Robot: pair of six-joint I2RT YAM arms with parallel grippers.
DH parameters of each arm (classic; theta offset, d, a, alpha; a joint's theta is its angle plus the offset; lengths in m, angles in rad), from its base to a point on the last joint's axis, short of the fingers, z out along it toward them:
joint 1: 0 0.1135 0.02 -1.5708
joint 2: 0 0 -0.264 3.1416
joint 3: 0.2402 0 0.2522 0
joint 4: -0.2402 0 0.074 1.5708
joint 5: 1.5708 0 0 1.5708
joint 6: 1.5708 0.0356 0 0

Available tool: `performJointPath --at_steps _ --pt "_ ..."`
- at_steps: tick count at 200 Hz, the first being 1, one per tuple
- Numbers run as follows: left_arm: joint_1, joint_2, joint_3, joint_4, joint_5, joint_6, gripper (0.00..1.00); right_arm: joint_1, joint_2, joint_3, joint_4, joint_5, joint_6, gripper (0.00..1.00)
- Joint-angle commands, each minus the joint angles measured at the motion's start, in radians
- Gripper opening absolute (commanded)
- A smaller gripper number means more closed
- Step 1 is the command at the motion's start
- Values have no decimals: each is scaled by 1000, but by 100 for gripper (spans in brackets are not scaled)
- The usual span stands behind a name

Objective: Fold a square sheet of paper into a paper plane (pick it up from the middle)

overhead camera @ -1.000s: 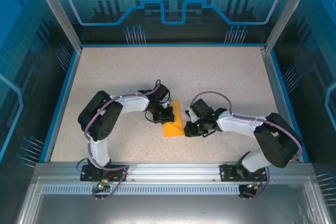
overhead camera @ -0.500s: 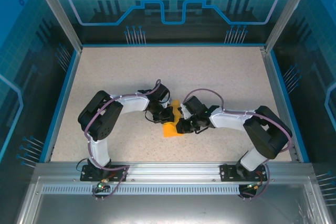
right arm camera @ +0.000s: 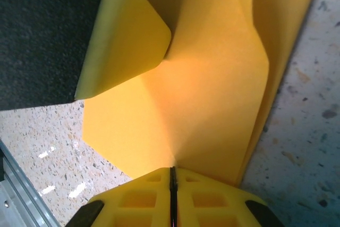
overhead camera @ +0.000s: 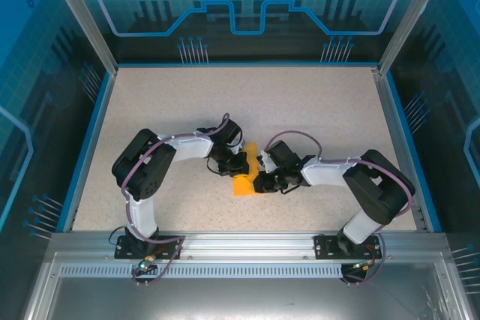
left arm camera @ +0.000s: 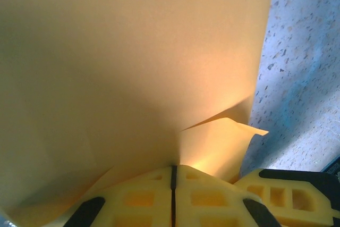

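The square sheet of paper [overhead camera: 242,184] was thin, matt, smooth w/ soft creases. Tabletop [overhead camera: 300,110] looked speckled, matt, stone-like. Rail [overhead camera: 240,243] at its near edge: brushed metal. Right gripper [right arm camera: 172,171] was matt yellow plastic.

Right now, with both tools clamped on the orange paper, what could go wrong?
1. The left tool and right tool are both shut on the paper from opposite sides; if they pull apart, it could tear.
2. A flap curls up loose in the right wrist view; pressing now may set a crooked crease.
3. The tools sit very close together in the top view, so they might collide.
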Motion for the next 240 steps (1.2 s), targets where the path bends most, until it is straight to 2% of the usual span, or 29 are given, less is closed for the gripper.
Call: performJointPath --at_steps 1,47,140,240 --pt "12 97 -33 -50 -154 30 8 -11 3 -71 -82 8 -4 10" --pt "31 81 -31 -59 -148 36 8 -21 -41 -137 -94 5 0 9" --pt "85 33 -39 -83 -159 74 8 -51 -12 -209 -47 22 -6 8" --pt "179 -47 -48 -134 -163 134 9 -51 22 -202 -8 4 0 8"
